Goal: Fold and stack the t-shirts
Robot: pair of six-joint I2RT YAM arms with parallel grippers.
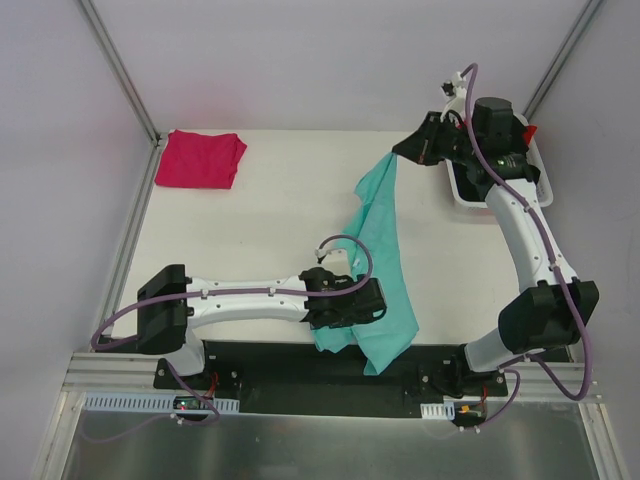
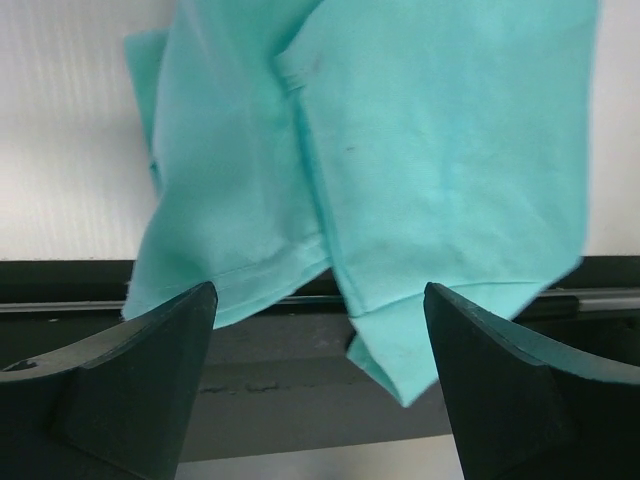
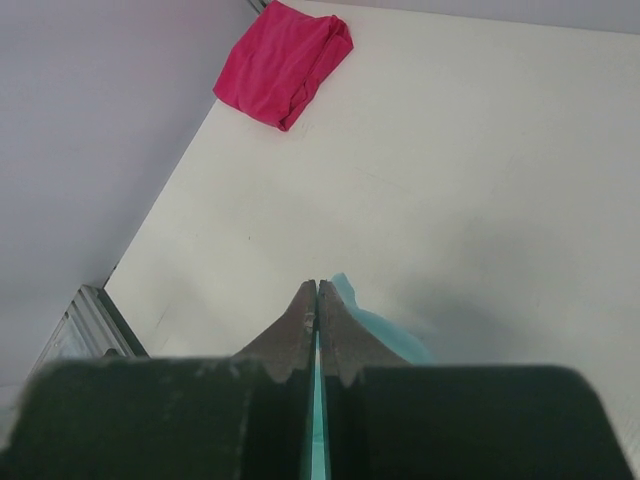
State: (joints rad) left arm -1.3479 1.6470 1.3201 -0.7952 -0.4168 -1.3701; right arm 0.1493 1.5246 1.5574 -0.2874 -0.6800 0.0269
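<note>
Held up off the pale surface [image 1: 270,220] at one end: a plain teal t-shirt [image 1: 385,270] of soft cloth, bunched and unfolded. Top corner pinched in the right pincer [image 1: 402,152], raised over the far right part of the surface. From there, slanting down toward the near edge in a long drape, widening lower down. Lower part resting at the near edge, just right of centre, with some cloth spilling over onto the black base strip [image 1: 300,365]. In the right wrist view, a thin band of teal cloth [image 3: 380,335] clamped between the two fingers of that pincer [image 3: 317,290], pressed tight together on it.

Just beside the lower left edge of the drape: the left pincer [image 1: 378,300], low over the near edge and pointing at the cloth. In the left wrist view, spread wide [image 2: 318,295], with the hem and a hanging corner of the shirt [image 2: 430,150] between and beyond the fingers; neither fingertip seen touching cloth.

Well apart, in the far left corner of the surface: a plain magenta-pink t-shirt [image 1: 200,158], folded into a rough rectangle and lying flat.

Behind the right arm [image 1: 525,230], at the far right edge: a shallow white plastic tray [image 1: 462,197], contents mostly hidden, only a small red bit [image 1: 531,130] showing at its far side.
</note>
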